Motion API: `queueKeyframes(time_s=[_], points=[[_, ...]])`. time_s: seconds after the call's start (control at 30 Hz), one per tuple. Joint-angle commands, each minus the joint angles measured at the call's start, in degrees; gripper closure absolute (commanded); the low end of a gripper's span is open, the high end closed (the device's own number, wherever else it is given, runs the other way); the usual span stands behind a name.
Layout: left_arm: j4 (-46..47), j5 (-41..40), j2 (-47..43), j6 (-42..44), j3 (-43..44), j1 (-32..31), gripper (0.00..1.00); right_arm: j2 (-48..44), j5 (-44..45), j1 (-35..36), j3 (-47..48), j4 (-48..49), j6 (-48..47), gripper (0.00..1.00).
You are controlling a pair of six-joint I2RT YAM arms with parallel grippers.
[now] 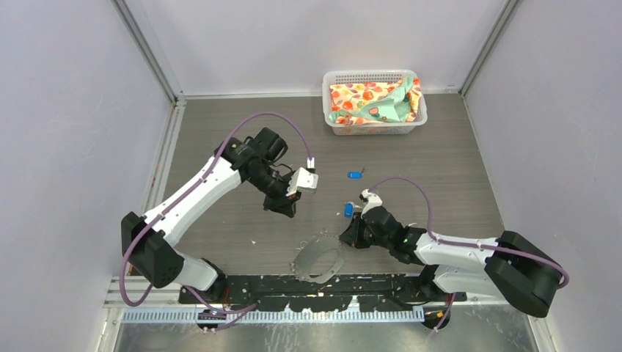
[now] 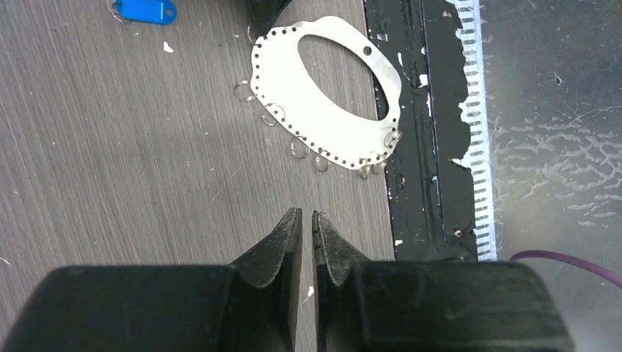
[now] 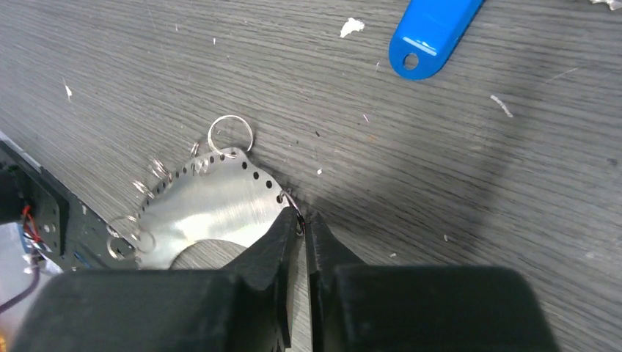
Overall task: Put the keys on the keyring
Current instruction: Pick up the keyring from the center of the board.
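Keyring (image 1: 308, 254): flat at the table's near edge, between your two arm bases, with small split rings along its rim.
First key (image 1: 348, 210): on the table, just beyond your right gripper.
Second key (image 1: 355, 174): farther toward the far edge.
Left gripper (image 2: 308, 214): jaws almost together, nothing between them.
Right gripper (image 3: 301, 224): jaws narrow, tips pinching a small ring on the keyring's rim.
Basket (image 1: 367, 74): far edge, holding patterned cloth (image 1: 367, 99).
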Motion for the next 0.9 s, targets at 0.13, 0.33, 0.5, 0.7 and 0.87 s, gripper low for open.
queueKeyframes(time_s=[0.13, 0.33, 0.5, 0.7, 0.87], points=[[0.49, 1.2, -1.57, 2.04, -0.51, 0.0, 0.88, -5.52, -2.07, -0.07, 4.54, -4.51, -7.83, 0.99], [4.98, 4.58, -3.53, 2.15, -3.42, 0.01, 0.86, -12.55, -8.68, -0.14, 9.98, -11.08, -13.54, 0.99], [12.76, 8.71, -7.09, -2.67, -6.53, -0.01, 0.83, -15.79, -13.69, 0.48, 16.97, -19.05, -20.45, 0.99], [15.8, 11.19, -8.08, -7.4, -5.8, -0.07, 0.8, -16.57, -18.2, 0.68, 25.26, -22.49, -27.16, 0.99], [20.12, 13.8, -9.6, -11.9, -6.37, -0.04, 0.75, -14.71, -21.15, 1.14, 32.19, -26.22, -32.12, 0.99]])
